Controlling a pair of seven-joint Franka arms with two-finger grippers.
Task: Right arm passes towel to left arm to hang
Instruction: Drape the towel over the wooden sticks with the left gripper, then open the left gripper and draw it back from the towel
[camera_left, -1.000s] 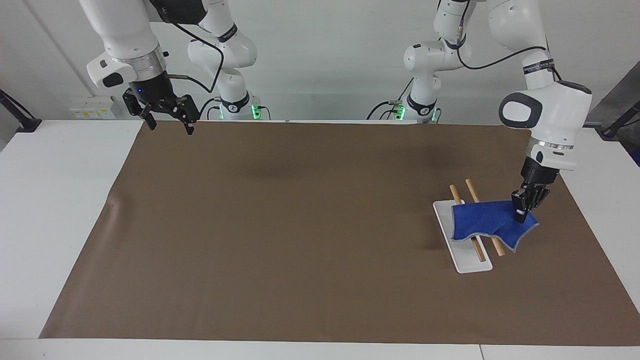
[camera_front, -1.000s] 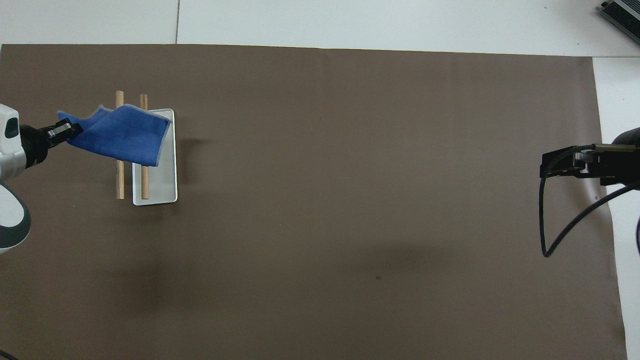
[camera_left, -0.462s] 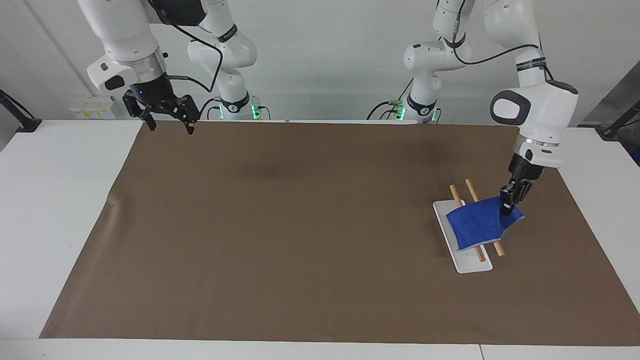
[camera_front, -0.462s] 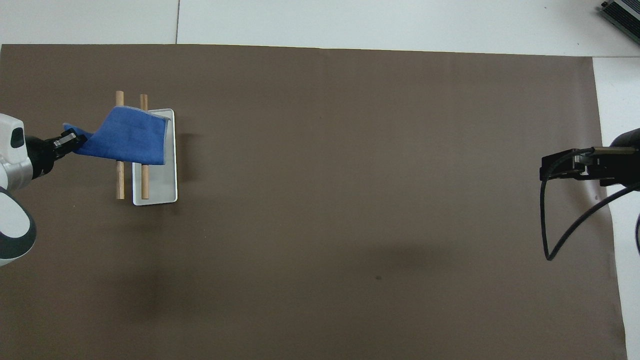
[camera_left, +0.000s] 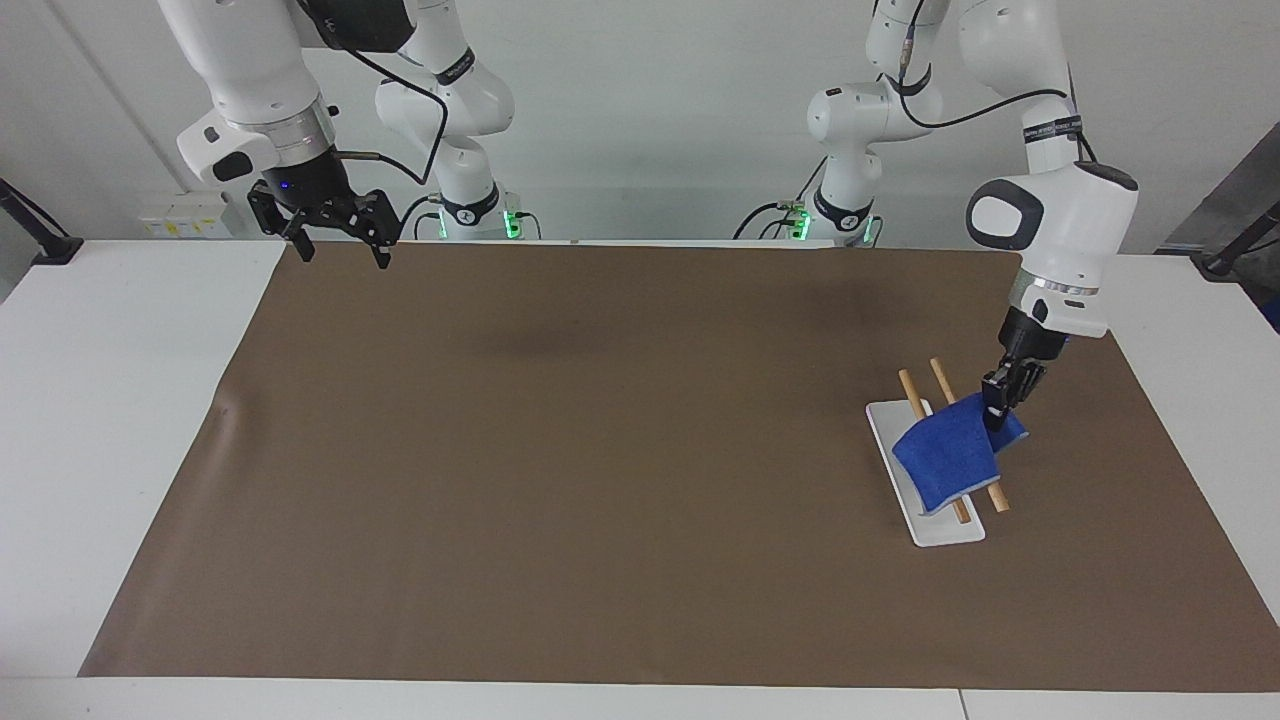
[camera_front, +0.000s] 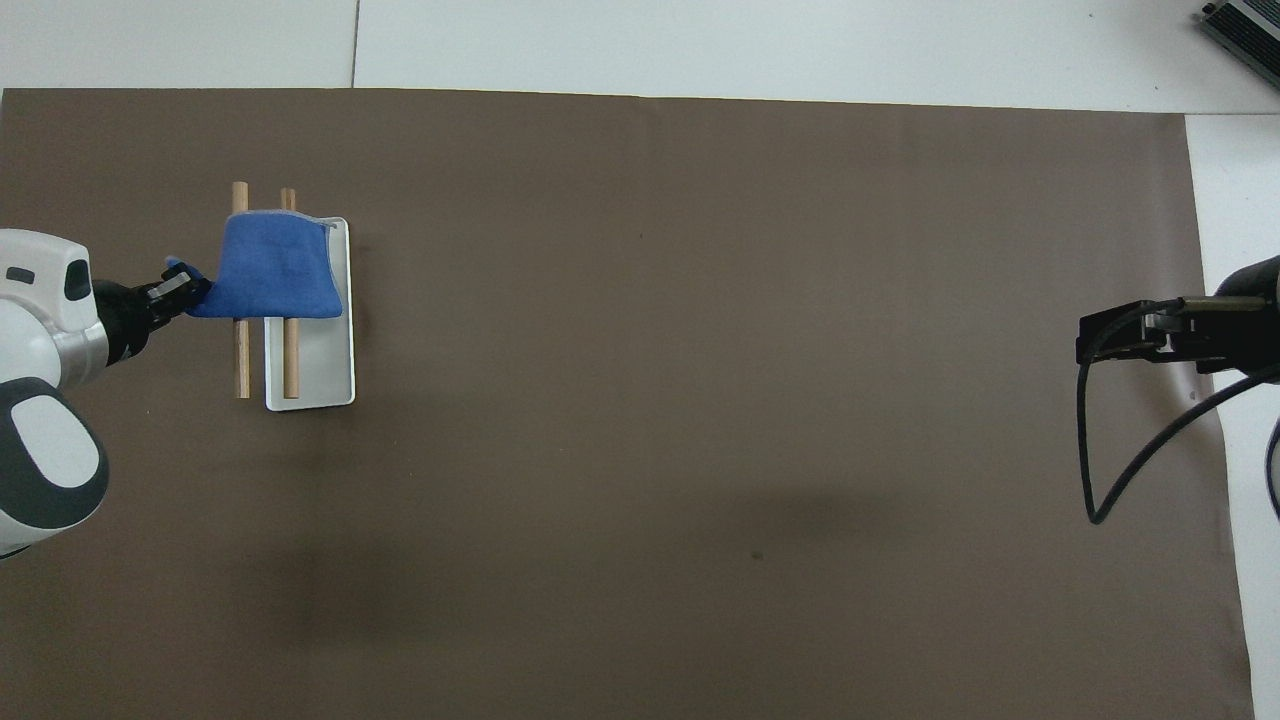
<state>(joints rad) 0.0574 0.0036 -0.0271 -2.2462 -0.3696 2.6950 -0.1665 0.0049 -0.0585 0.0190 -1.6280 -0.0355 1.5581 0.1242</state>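
The blue towel (camera_left: 945, 455) (camera_front: 275, 280) lies draped over two wooden rods (camera_left: 988, 492) (camera_front: 240, 360) of a small rack with a white base (camera_left: 935, 525) (camera_front: 320, 370), at the left arm's end of the table. My left gripper (camera_left: 993, 413) (camera_front: 183, 294) is beside the rods, low over the mat, shut on one corner of the towel, which stays pulled out toward it. My right gripper (camera_left: 342, 254) (camera_front: 1100, 335) waits open and holds nothing, high over the mat's edge at the right arm's end.
A brown mat (camera_left: 600, 450) (camera_front: 700, 400) covers most of the white table (camera_left: 110, 400). A black cable (camera_front: 1090, 450) loops down from the right wrist.
The left gripper has swung in toward the rack with the towel's corner. The towel has settled from a spread sheet into a narrower drape over the rods. The right arm has hardly moved.
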